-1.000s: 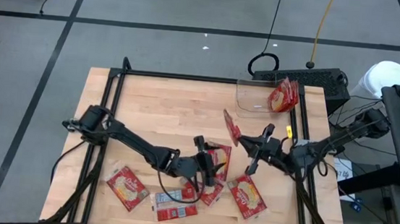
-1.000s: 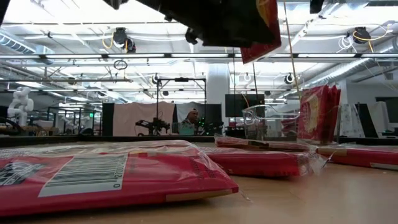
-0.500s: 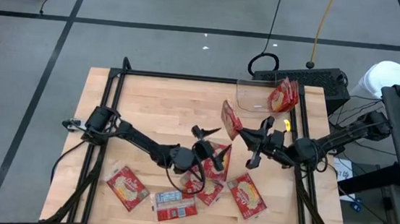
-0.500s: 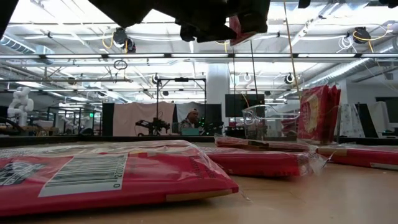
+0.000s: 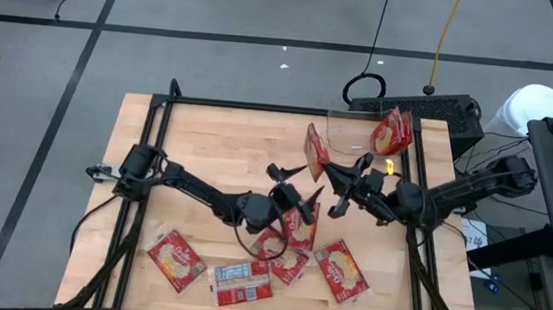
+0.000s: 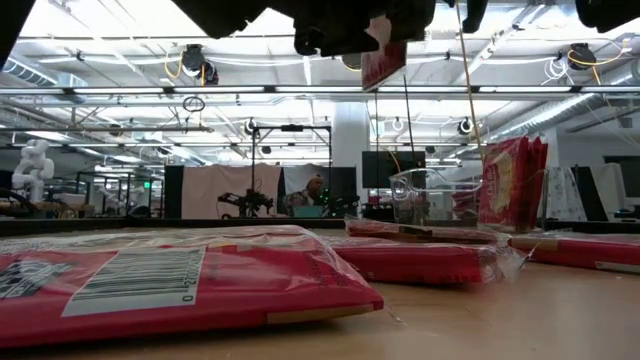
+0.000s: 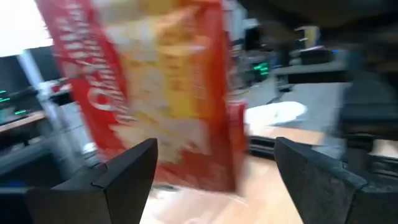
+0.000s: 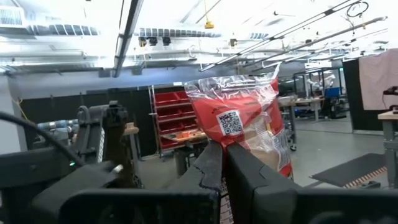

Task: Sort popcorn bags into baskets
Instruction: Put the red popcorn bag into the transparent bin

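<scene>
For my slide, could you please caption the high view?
Right end effector holds a popcorn bag up toward the open left end effector.

Overhead view straight down; low view level across table [image 5: 208, 129]; wrist views close

right pincer [image 5: 329, 185] gripping raised popcorn bag [image 5: 316, 150]

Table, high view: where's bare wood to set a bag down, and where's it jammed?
Free: the table's far-left stretch, from the frame's far bar to the left arm. Bare wood also between the clear bin and the left end effector. Crowded: the near edge, where the popcorn bags lie, and mid-right, where the right end effector holds a bag up.
</scene>
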`<state>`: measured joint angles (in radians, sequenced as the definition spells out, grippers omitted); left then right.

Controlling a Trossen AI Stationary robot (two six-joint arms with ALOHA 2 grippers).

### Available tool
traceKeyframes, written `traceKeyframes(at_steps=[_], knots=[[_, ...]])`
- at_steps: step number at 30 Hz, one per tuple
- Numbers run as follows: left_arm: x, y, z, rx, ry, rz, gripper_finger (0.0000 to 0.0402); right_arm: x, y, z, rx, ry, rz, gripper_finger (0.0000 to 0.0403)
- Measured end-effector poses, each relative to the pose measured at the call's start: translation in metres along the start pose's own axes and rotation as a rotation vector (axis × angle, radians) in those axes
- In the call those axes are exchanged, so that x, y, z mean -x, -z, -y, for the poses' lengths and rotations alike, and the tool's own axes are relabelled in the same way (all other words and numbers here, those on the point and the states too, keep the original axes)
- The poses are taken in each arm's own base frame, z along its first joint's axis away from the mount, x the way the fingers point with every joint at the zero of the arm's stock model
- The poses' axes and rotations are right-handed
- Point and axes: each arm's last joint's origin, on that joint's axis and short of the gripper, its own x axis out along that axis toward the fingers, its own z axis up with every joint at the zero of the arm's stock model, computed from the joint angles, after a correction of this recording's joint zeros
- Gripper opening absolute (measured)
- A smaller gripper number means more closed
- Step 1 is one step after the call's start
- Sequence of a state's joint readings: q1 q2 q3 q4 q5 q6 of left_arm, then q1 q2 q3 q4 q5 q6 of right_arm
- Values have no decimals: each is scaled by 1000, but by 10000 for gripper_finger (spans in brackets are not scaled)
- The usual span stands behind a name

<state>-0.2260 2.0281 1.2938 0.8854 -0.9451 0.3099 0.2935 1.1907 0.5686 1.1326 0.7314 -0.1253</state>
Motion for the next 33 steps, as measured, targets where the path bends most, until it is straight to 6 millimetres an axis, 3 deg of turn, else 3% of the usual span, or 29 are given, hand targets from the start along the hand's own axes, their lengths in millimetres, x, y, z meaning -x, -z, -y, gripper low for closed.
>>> traceKeyframes(at_steps=[4,8,22,28,33], knots=[[-7,3,-7,44,-120,-44,328,-1,3,-1,0,0,1,0],[-8,5,-9,37,-147,-61,296,-1,3,-1,-1,0,1,0],[-6,16,-5,-74,-123,-131,35,2,11,-4,39,9,-65,1],[-4,20,-4,-110,-114,-156,10,2,16,-5,11,4,-113,5],[-3,25,-4,-142,-138,-192,10,9,25,-11,-29,-26,-200,45]])
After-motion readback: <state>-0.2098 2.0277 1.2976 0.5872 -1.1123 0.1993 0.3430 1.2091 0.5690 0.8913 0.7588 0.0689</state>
